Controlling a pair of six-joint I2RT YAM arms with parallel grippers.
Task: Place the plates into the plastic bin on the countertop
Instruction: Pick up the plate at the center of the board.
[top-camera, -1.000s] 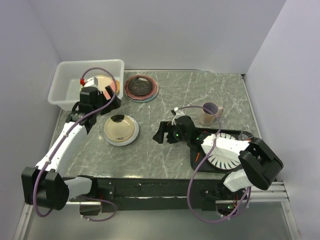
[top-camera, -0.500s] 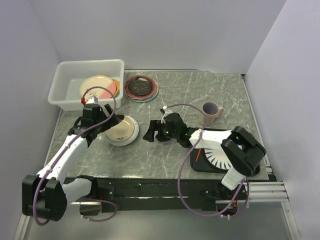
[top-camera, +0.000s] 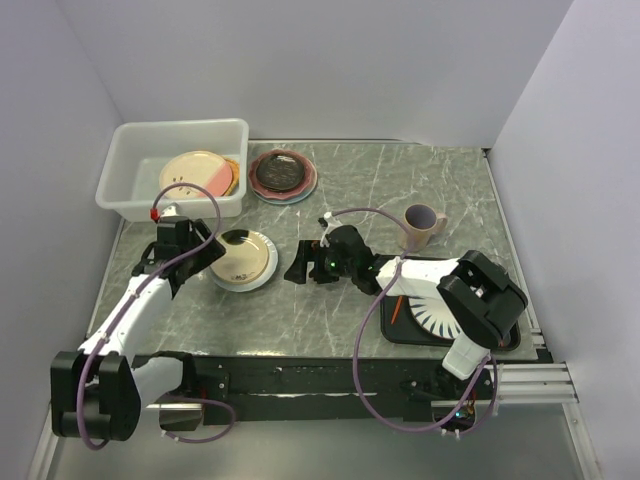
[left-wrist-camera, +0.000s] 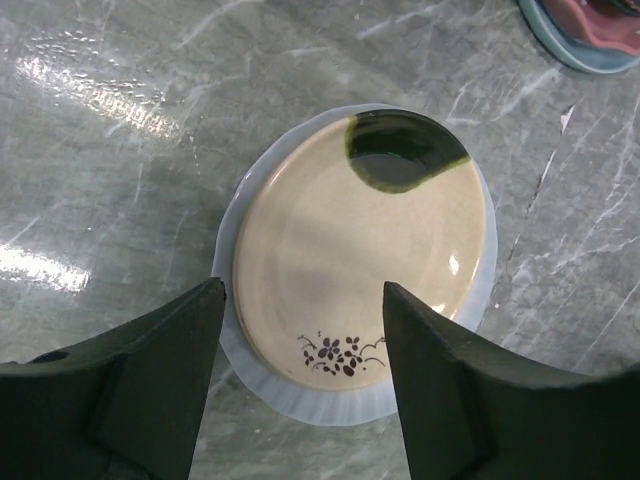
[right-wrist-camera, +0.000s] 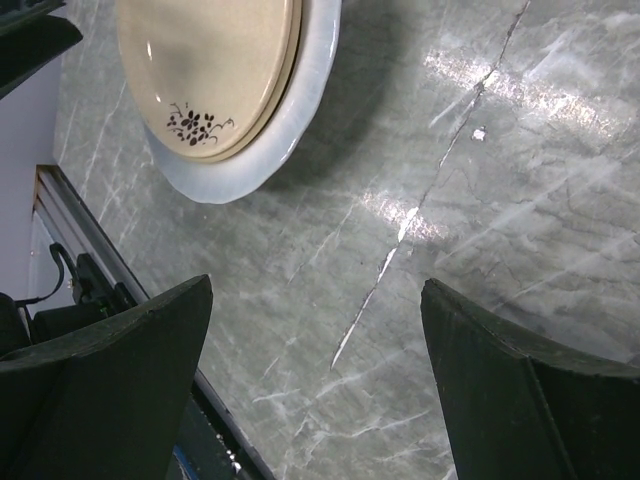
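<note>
Plates in bin: a tan-gold plate (top-camera: 190, 170) lay inside, with pink showing at its near-right side and an orange plate (top-camera: 235, 176) peeking out at the right.
Plastic bin (top-camera: 127, 168): it stood at the far-left corner of the countertop (top-camera: 400, 180).
Dark plate: a dark brown pink-rimmed plate (top-camera: 281, 173) lay on the countertop just right of the bin.
Stacked pair: a cream plate (left-wrist-camera: 365, 265), with a dark green patch and a small flower print, sat on a white plate (left-wrist-camera: 300, 402). The pair lay on the countertop in front of the bin.
Left gripper (left-wrist-camera: 302, 288): it hung over the stack's near-left side with its jaws spread and nothing between them.
Right gripper (right-wrist-camera: 318, 288): it was low over bare countertop just right of the stack, with its jaws wide apart and empty.
Further right: a mug (top-camera: 421, 226) stood alone, and a striped plate (top-camera: 440, 318) lay in a black tray (top-camera: 392, 330) at the near edge.
</note>
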